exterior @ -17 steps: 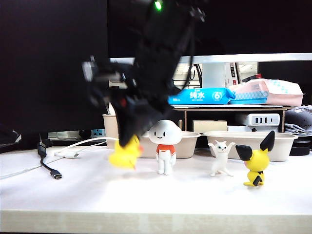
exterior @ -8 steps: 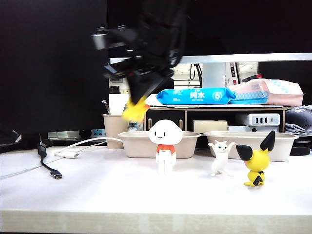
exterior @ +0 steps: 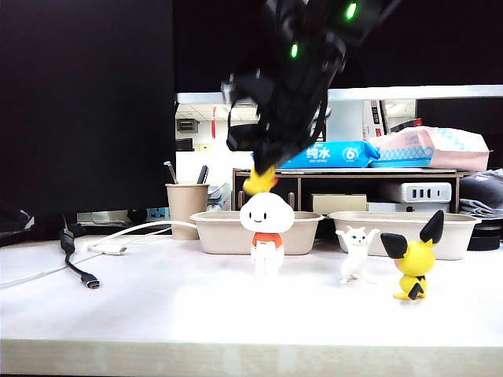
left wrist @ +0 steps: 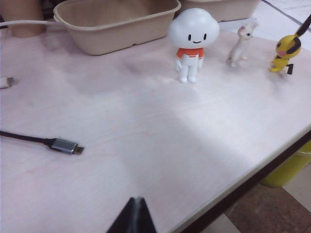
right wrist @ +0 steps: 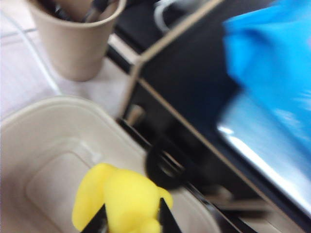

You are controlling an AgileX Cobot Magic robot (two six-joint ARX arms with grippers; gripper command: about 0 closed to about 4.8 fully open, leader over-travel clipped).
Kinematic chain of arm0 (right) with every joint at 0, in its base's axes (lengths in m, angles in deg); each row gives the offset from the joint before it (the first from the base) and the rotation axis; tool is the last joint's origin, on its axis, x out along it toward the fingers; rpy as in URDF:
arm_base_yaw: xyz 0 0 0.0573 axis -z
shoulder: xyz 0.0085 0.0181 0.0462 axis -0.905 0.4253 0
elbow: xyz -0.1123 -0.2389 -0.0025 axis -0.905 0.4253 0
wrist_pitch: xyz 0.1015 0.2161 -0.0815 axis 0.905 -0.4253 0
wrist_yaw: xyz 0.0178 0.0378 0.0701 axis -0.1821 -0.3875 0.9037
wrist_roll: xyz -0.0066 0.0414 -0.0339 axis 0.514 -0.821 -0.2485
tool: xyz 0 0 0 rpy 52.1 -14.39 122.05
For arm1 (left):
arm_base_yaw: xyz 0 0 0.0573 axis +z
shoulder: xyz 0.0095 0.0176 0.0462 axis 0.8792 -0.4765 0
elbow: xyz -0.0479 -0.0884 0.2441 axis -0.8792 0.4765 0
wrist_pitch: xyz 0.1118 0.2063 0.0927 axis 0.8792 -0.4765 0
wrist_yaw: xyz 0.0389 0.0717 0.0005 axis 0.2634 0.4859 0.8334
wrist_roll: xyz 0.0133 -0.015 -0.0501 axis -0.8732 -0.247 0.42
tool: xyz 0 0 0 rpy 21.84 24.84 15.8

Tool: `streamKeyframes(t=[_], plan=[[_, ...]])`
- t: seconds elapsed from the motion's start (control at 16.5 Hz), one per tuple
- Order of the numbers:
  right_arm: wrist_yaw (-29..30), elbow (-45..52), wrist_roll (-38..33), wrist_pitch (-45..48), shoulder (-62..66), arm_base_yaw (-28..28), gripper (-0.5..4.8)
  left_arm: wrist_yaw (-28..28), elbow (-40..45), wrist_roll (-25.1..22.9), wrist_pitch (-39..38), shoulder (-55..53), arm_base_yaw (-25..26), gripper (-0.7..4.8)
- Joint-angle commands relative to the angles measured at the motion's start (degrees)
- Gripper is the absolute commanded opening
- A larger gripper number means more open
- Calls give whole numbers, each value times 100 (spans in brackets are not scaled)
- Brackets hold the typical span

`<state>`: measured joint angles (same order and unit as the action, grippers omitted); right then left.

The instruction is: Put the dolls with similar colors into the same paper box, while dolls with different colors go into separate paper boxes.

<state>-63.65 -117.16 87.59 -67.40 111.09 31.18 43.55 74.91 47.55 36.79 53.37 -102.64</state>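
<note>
My right gripper [right wrist: 130,216] is pinching the yellow duck [right wrist: 121,199], fingers pressed against its sides, and in the exterior view it hangs up in the middle of the frame with the duck [exterior: 259,181] dangling just above the white round-headed figure [exterior: 267,236]. Under the duck in the right wrist view lies the left paper box [right wrist: 43,160], its pale floor bare, and the beige cup [right wrist: 73,41] with pens sits at the upper left of that frame. My left gripper [left wrist: 133,218] shows only as a dark tip at the bottom edge of its own view, the fingers pressed together with nothing between them. Out on the table [exterior: 157,314] the tiny white cat [exterior: 357,253] stands right of centre, the yellow creature with black ears [exterior: 414,259] further right. Behind them, at the right, is the second paper box [exterior: 464,232]. A black cable [exterior: 78,267] trails at the left.
</note>
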Motion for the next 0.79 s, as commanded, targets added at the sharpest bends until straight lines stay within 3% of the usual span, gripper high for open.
streamKeyframes(t=[0.06, 0.12, 0.24, 0.36, 0.48, 0.67, 0.73, 0.79], plan=[[184, -415, 20, 7, 363, -35, 106, -28, -4, -4, 37, 17, 2, -5], [219, -487, 7, -52, 426, -48, 116, -26, -4, -4, 37, 17, 2, -5], [326, -560, -50, -109, 492, -46, 225, -26, -4, -4, 37, 20, 4, -5], [297, -562, -50, -162, 466, -46, 247, -28, -4, -4, 37, 20, 2, -5], [264, -566, -85, -435, 251, -50, 246, -28, -4, -4, 37, 20, 2, -5], [293, -566, -118, -1270, -485, -59, 198, -28, -4, -4, 37, 20, 2, -5], [772, -566, -337, -1967, -839, -85, 204, -28, -4, -4, 37, 20, 4, -5], [1388, -564, -343, -2868, -1134, -87, 277, -28, -4, -4, 37, 20, 4, -5]])
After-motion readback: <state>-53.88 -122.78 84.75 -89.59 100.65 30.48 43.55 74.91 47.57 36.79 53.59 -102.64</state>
